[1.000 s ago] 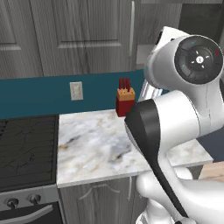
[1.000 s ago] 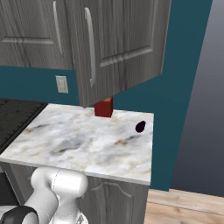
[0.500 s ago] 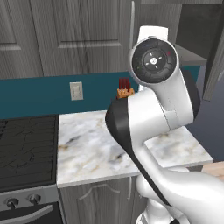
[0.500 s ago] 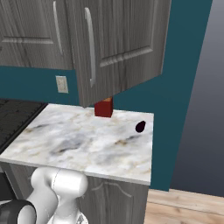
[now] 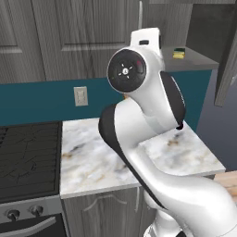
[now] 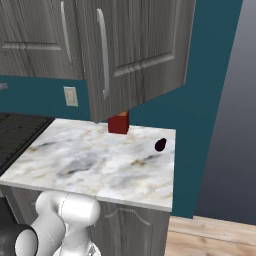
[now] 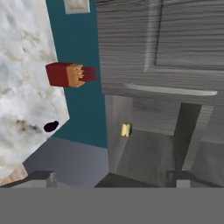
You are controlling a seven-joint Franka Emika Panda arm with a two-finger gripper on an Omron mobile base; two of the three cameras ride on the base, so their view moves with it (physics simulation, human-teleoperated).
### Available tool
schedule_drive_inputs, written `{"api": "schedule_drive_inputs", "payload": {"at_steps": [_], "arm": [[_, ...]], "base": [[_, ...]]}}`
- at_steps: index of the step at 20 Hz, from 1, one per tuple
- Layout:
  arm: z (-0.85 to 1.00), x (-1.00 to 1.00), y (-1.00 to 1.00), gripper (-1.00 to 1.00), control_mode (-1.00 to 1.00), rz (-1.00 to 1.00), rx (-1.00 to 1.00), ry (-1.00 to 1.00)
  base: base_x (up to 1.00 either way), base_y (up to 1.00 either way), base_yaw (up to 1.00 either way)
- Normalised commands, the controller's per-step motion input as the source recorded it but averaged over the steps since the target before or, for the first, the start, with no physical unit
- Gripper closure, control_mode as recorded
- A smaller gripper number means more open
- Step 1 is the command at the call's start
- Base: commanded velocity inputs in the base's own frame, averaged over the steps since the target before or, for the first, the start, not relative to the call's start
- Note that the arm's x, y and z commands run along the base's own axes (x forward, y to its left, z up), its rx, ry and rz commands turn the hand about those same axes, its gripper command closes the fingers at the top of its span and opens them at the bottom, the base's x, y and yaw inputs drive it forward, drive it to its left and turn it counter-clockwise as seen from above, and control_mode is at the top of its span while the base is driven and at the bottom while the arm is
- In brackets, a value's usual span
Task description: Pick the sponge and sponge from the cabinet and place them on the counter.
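A yellow sponge with a dark green top (image 5: 179,53) lies on the grey shelf of the cabinet (image 5: 192,59), whose dark wood-grain door (image 5: 227,60) stands swung open at the right. In the hand view the same sponge (image 7: 126,130) is a small yellow patch deep in the cabinet's open compartment (image 7: 148,153), below a silver bar handle (image 7: 170,90). My gripper (image 7: 111,179) is open, its fingertips (image 7: 41,177) wide apart with nothing between them, still well away from the sponge. The marble counter (image 5: 88,162) lies below the cabinet.
A red knife block (image 6: 118,122) and a small dark object (image 6: 160,145) sit at the back of the counter (image 6: 100,160). A black stovetop (image 5: 28,157) borders it on the left. A wall outlet (image 5: 80,96) is on the teal backsplash. The open door (image 6: 135,55) overhangs the counter.
My arm has swung leftward across the left base view, uncovering the cabinet shelf and the sponge on it. The right base view is unchanged, and the gripper has stayed open.
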Motion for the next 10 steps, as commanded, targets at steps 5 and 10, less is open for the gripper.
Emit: {"api": "schedule_drive_inputs", "payload": {"at_steps": [5,10], "arm": [[0.0,0.01,-0.2,-1.0,-1.0,-0.11,-0.07,-0.01],[0.0,0.0,-0.29,-1.0,-1.0,-0.11,-0.03,-0.01]], "base": [[0.0,0.0,0.0],[0.0,0.0,0.0]]}}
